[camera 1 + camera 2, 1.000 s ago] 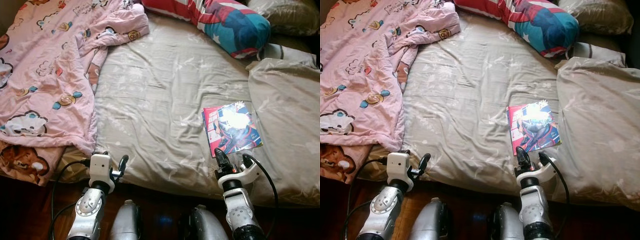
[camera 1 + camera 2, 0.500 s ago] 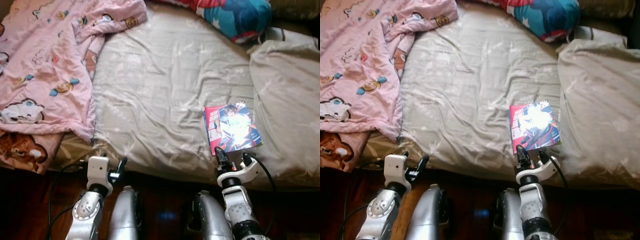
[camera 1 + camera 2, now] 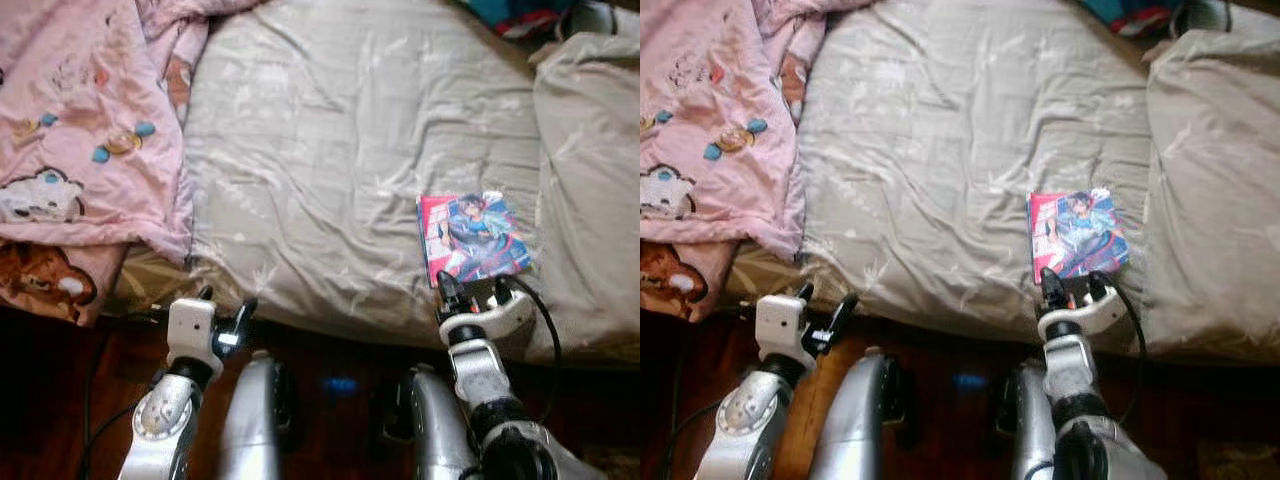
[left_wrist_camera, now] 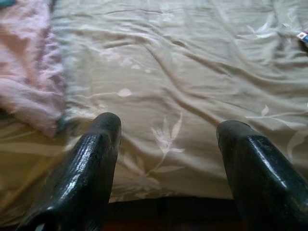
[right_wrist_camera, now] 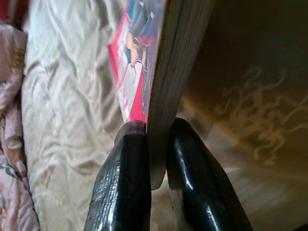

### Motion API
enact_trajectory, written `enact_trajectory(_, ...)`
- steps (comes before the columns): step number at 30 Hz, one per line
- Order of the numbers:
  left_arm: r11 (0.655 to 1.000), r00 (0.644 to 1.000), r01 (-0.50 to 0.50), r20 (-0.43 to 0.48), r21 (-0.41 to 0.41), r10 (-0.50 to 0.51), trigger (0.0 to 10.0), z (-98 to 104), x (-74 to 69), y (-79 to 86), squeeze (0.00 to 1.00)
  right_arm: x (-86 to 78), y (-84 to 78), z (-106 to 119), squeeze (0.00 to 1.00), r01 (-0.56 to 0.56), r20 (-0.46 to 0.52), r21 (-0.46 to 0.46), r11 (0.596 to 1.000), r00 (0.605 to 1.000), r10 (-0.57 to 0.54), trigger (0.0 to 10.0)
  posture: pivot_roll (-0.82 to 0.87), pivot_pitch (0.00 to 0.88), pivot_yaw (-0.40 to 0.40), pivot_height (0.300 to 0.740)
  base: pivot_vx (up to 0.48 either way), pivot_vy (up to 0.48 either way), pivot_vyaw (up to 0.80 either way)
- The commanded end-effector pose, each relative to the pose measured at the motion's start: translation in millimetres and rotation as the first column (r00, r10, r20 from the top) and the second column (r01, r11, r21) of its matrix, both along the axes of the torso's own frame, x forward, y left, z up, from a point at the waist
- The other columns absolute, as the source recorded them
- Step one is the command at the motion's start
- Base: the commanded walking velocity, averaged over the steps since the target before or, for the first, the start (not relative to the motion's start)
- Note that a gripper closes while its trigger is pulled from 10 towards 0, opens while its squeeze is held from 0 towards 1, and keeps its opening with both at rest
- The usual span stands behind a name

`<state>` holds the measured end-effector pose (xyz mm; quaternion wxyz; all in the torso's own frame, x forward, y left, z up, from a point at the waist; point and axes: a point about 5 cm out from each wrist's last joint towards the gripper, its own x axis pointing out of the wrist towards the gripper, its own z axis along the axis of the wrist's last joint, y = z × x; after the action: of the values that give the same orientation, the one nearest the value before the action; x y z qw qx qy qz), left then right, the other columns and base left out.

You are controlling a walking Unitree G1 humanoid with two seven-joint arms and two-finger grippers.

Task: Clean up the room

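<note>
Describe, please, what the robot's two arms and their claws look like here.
Both arms are silver, rounded metal, with dark joints. The left claw sits on a white boxy wrist block, and a black cable trails down beside that arm. The right claw has a white curved bracket at its base, with a black cable looping from it. The fingers are glossy black, thick and rounded at the tips.

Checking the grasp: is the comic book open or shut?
Shut: the comic book shows its cover and stacked page edges, pinched between the right gripper jaws.
</note>
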<state>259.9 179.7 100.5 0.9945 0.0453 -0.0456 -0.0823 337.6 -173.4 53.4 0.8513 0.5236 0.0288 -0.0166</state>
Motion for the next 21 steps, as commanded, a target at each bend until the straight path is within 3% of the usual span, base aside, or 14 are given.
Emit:
enact_trajectory(1, 1.0, 0.998, 0.004, -0.057, 0.015, -0.003, 10.0, -6.6, -10.4, 2.9, 0.0, -4.4, 1.3, -7.8, 0.0, 0.003, -0.034, 0.008, 1.0, 0.999, -0.003, 10.0, 0.24, 0.532, 0.072, 0.616, 0.0, 0.0, 0.0)
enact_trajectory(8, 1.0, 0.997, 0.003, -0.083, 0.024, -0.001, 10.0, -4.5, -23.9, 4.7, 0.0, -7.2, -14.7, -10.9, 0.0, 0.082, -0.068, 0.039, 0.996, 0.995, -0.079, 10.0, 0.27, 0.563, 0.092, 0.616, 0.0, 0.0, 0.0)
enact_trajectory(13, 0.999, 0.992, -0.002, -0.127, 0.039, 0.007, 10.0, -7.6, -33.1, 8.9, 0.0, -10.8, -43.9, -11.3, 0.0, 0.21, -0.114, 0.079, 0.975, 0.973, -0.2, 10.0, 0.28, 0.572, 0.096, 0.616, 0.0, 0.0, 0.0)
enact_trajectory(18, 0.999, 0.991, -0.002, -0.134, 0.04, 0.007, 10.0, -7.0, -35.0, 8.5, 0.0, -12.8, -44.6, -13.8, 0.03, 0.219, -0.123, 0.091, 0.971, 0.971, -0.207, 10.0, 0.28, 0.576, 0.101, 0.616, 0.0, 0.0, 0.0)
enact_trajectory(19, 0.999, 0.99, 0.003, -0.14, 0.043, 0.003, 10.0, -5.8, -36.0, 7.2, 0.0, -15.7, -42.6, -18.0, 1.0, 0.22, -0.134, 0.102, 0.97, 0.969, -0.205, 10.0, 0.29, 0.578, 0.105, 0.616, 0.0, 0.0, 0.0)
enact_trajectory(21, 0.999, 0.99, 0.007, -0.141, 0.044, 0.0, 10.0, -4.9, -36.0, 6.4, 0.0, -18.8, -40.9, -22.3, 1.0, 0.221, -0.15, 0.103, 0.97, 0.967, -0.205, 10.0, 0.29, 0.579, 0.107, 0.616, 0.0, 0.0, 0.0)
